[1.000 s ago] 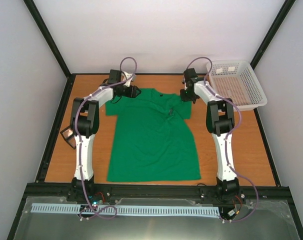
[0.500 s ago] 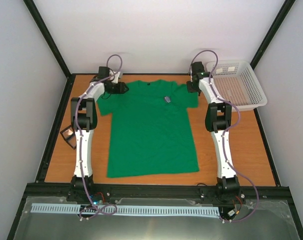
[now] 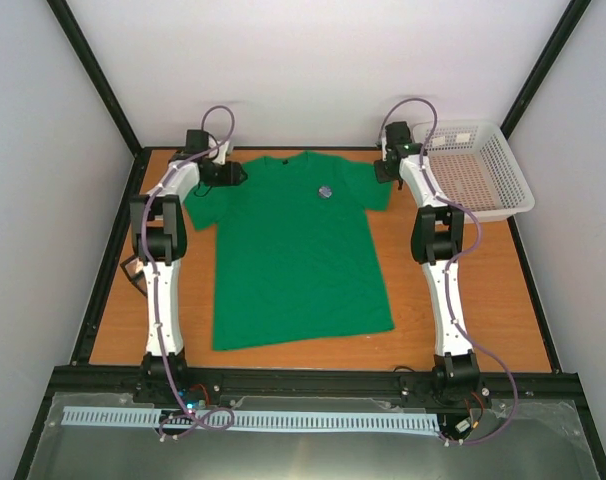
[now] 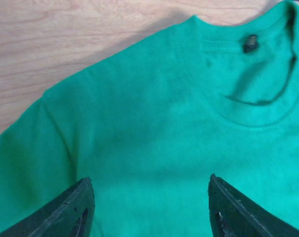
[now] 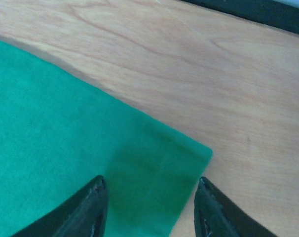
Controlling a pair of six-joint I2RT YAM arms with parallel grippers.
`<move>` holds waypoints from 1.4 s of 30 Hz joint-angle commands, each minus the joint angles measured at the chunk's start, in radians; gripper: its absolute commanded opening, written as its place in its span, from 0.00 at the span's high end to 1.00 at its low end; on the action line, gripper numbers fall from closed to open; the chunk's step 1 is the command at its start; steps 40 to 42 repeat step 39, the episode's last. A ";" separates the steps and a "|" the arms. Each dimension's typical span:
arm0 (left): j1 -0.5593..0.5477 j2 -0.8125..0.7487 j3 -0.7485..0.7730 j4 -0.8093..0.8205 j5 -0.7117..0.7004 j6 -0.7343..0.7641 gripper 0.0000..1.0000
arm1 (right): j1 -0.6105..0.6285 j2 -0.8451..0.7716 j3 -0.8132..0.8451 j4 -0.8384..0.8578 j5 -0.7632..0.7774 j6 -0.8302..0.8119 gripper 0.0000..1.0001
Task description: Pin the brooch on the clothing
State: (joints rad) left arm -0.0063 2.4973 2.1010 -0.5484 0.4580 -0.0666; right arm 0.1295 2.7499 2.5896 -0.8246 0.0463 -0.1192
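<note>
The green T-shirt [image 3: 298, 250] lies flat on the wooden table, collar at the far side. The small bluish-grey brooch [image 3: 325, 192] sits on its chest, right of the collar. My left gripper [image 3: 238, 174] is open over the shirt's left shoulder; in the left wrist view [image 4: 148, 190] the green cloth fills the space between the fingers and the collar with its dark label [image 4: 250, 43] is at the top right. My right gripper [image 3: 381, 176] is open over the right sleeve's corner; the right wrist view [image 5: 150, 185] shows the sleeve edge [image 5: 189, 148] below. The brooch shows in neither wrist view.
A white mesh basket [image 3: 473, 170] stands at the back right, close to the right arm. A small black square-framed case [image 3: 131, 270] lies at the left edge, partly behind the left arm. Black frame rails border the table.
Both arms moved outward and to the far side, spreading the shirt flat. The crumpled upper part is smooth now and the brooch shows face up on the chest.
</note>
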 commanded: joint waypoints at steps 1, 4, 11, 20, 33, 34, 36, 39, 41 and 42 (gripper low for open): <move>-0.025 -0.308 -0.123 0.039 -0.072 0.012 0.35 | -0.002 -0.165 0.012 -0.114 0.069 0.048 0.42; -0.043 -0.528 -0.322 0.165 -0.021 -0.019 0.32 | 0.009 -0.340 -0.106 -0.173 0.024 0.098 0.27; -0.119 -1.089 -0.815 0.448 0.087 -0.018 0.19 | 0.084 -0.906 -0.658 -0.129 -0.118 0.111 0.00; -0.113 -1.856 -1.110 0.465 0.019 0.051 0.00 | 0.076 -1.761 -1.161 -0.002 -0.258 0.168 0.00; -0.113 -2.274 -1.169 0.445 -0.106 -0.062 0.00 | 0.076 -2.237 -1.227 -0.075 -0.237 0.406 0.00; -0.113 -2.274 -1.165 0.441 -0.105 -0.060 0.00 | 0.076 -2.240 -1.228 -0.075 -0.228 0.411 0.00; -0.113 -2.261 -1.156 0.432 -0.099 -0.059 0.00 | 0.076 -2.264 -1.258 -0.057 -0.204 0.424 0.00; -0.113 -2.226 -1.134 0.409 -0.078 -0.063 0.00 | 0.076 -2.248 -1.243 -0.098 -0.144 0.445 0.00; -0.113 -2.226 -1.134 0.409 -0.078 -0.063 0.00 | 0.076 -2.248 -1.243 -0.098 -0.144 0.445 0.00; -0.113 -2.226 -1.134 0.409 -0.078 -0.063 0.00 | 0.076 -2.248 -1.243 -0.098 -0.144 0.445 0.00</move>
